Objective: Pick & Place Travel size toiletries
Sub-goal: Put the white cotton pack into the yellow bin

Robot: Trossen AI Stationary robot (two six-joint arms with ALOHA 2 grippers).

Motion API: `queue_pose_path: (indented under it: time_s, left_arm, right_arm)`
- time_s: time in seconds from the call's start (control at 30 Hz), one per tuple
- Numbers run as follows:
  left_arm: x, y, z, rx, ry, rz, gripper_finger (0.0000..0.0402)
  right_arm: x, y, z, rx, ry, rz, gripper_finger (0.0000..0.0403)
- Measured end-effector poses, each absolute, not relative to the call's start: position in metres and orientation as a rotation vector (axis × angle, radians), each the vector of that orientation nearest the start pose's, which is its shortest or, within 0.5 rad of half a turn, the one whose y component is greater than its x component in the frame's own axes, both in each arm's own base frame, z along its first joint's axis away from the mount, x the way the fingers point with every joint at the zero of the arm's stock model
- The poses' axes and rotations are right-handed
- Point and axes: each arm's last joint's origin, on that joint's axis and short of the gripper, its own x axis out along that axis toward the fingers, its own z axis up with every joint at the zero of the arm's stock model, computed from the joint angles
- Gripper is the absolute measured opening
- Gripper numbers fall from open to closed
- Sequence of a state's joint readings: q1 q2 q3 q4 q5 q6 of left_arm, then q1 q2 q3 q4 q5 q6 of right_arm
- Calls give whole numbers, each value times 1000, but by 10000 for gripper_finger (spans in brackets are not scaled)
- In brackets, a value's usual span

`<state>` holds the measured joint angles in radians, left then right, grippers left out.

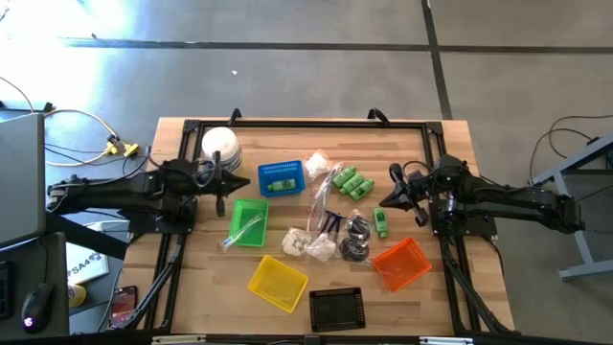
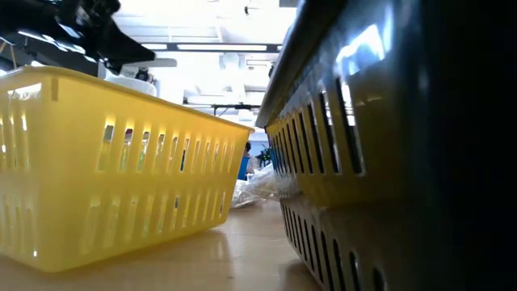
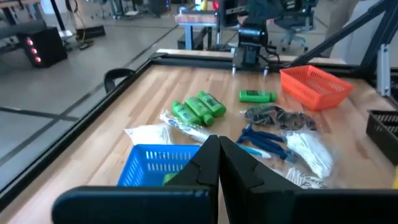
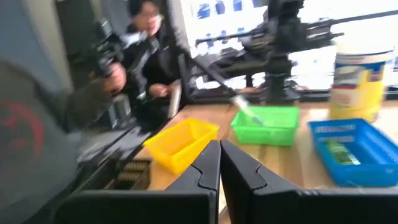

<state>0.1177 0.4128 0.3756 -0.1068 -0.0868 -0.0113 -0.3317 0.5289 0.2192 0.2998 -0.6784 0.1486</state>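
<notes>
The toiletries lie loose mid-table: a cluster of green bottles [image 1: 352,182], a single green bottle [image 1: 381,222], blue-handled pieces in a clear sachet [image 1: 330,220], dark pieces [image 1: 356,235] and white packets [image 1: 297,241]. One green bottle lies in the blue basket [image 1: 281,177], and a clear sachet [image 1: 244,230] rests in the green basket [image 1: 251,220]. My left gripper [image 1: 233,182] is shut and holds nothing, level beside the blue basket's left side [image 3: 155,163]. My right gripper [image 1: 381,203] is shut and holds nothing, hovering near the single bottle.
A big white-lidded jar [image 1: 220,146] stands behind my left gripper. A yellow basket [image 1: 278,283] and a black basket [image 1: 337,309] sit near the front edge, and an orange basket [image 1: 402,264] at the right front. A person [image 4: 149,50] is beyond the table's left side.
</notes>
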Motion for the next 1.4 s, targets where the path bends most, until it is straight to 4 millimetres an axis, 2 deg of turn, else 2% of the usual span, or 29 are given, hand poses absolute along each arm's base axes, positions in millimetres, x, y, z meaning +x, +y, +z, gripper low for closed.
queue_pose_path:
  time_s: [0.27,0.53,0.67,0.83,0.97,1.23,1.4]
  left_arm:
    - [92,13,243,-30,162,209,0]
    - [88,13,243,-33,153,213,0]
    - [89,13,243,-32,153,216,0]
    - [88,13,243,-58,157,218,0]
    - [88,13,243,-59,157,218,0]
    - [88,13,243,-59,157,219,0]
    - [88,13,243,-59,159,219,0]
  right_arm:
    - [138,-32,216,217,40,187,3]
    - [156,-26,203,192,121,131,3]
    - [171,-17,214,180,159,117,3]
    - [192,-8,226,189,323,49,9]
    - [213,1,225,174,458,17,53]
    - [261,19,208,144,591,45,192]
    - [283,26,186,130,623,67,232]
